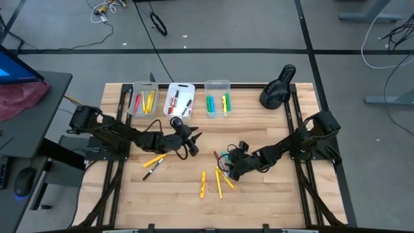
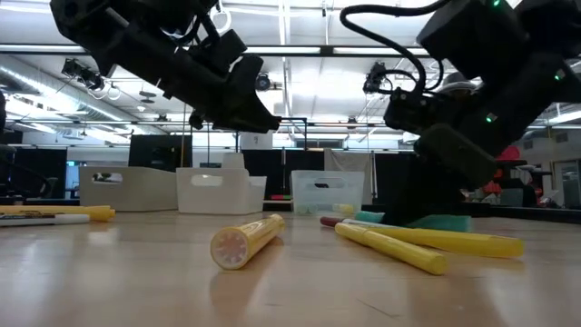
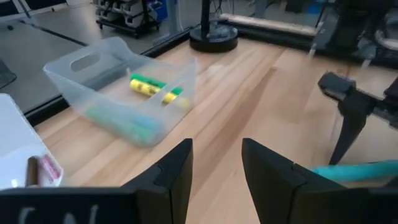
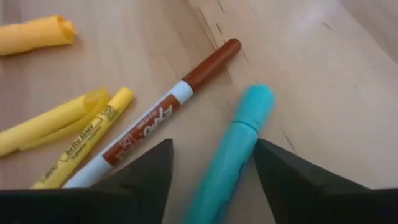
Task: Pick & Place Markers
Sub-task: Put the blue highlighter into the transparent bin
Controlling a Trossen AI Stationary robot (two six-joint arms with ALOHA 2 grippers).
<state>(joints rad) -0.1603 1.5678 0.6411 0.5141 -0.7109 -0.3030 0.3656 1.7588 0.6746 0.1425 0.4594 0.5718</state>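
Loose markers lie on the wooden table: a teal one (image 4: 239, 140) (image 1: 225, 155), a white marker with a brown cap (image 4: 163, 118), several yellow ones (image 1: 218, 183) (image 2: 245, 242), and a yellow (image 1: 154, 160) and a dark one (image 1: 150, 173) farther left. My right gripper (image 4: 211, 171) (image 1: 228, 163) is low over the table and open. Its fingers stand on either side of the teal marker's barrel; whether they touch it does not show. My left gripper (image 3: 216, 165) (image 1: 192, 136) is open and empty, raised above the table in front of the bins.
Three small bins stand in a row along the far edge (image 1: 142, 97) (image 1: 180, 99) (image 1: 218, 97), each with markers inside. The clear one (image 3: 124, 93) holds green and yellow markers. A black round-based stand (image 1: 277, 90) sits at the far right corner. Bare wood lies near the near edge.
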